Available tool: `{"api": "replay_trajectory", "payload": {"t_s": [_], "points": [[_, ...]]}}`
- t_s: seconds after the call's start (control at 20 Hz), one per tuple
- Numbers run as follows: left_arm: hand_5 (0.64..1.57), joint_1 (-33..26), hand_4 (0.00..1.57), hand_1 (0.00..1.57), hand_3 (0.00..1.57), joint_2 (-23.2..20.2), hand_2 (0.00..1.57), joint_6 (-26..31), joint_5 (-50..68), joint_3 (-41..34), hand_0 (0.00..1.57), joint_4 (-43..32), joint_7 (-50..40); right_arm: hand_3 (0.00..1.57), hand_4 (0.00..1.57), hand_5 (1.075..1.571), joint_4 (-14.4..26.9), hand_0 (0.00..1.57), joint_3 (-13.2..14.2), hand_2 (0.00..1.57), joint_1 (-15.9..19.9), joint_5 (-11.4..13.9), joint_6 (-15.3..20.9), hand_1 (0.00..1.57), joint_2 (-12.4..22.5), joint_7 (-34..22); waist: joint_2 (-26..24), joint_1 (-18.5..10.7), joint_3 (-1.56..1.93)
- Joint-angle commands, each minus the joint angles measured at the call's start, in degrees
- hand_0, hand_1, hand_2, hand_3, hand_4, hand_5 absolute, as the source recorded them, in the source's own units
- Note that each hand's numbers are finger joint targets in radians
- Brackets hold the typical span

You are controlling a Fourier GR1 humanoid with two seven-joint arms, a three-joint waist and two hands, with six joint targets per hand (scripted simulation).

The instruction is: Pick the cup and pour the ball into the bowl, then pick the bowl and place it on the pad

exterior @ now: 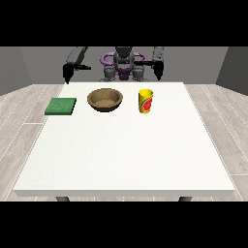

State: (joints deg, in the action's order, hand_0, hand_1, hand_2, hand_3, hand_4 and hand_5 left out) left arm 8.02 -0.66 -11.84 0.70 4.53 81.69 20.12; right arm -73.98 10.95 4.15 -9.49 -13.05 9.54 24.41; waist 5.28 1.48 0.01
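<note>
1. A yellow cup [146, 101] with a red mark stands upright on the white table [126, 160], near the far edge and a little toward the view's right; the ball cannot be seen from here.
2. A brown wooden bowl [105, 100] sits near the far edge at the middle, beside the cup but apart from it, its hollow showing nothing inside.
3. A flat green pad [61, 106] lies at the far corner on the view's left, close to the table's side edge and apart from the bowl.
4. Nothing stands between the three things, and the near part of the table carries nothing.
5. The hand at the view's left [67, 75] hangs beyond the far edge, above the pad's corner; whether its fingers are released or clenched cannot be told.
6. The hand at the view's right [158, 71] hangs behind the cup, touching nothing; its fingers cannot be made out either.
7. The floor is pale wood planks and the walls are grey.
</note>
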Motion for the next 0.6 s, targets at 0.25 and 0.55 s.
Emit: {"api": "replay_trajectory", "payload": {"t_s": [0.25, 0.55], "points": [[1.466, 13.66, 0.00, 0.00, 0.00, -4.45, 0.00, 2.33, 3.69, -10.59, 0.00, -13.68, 7.73, 0.00, 0.00, 1.548, 7.02, 0.00, 1.74, 0.00, 7.78, -1.23, -4.42, 0.00, 2.28, 7.50, 10.26, 2.81, -0.02], [1.416, 17.55, 0.00, 0.00, 0.00, -4.10, 0.00, 1.45, 2.60, -11.48, 0.00, -20.78, 12.40, 0.00, 0.00, 1.550, 15.89, 0.00, 2.15, 0.00, 11.40, 1.73, -2.60, 0.00, 1.41, 15.67, 13.05, 1.67, 0.00]]}}
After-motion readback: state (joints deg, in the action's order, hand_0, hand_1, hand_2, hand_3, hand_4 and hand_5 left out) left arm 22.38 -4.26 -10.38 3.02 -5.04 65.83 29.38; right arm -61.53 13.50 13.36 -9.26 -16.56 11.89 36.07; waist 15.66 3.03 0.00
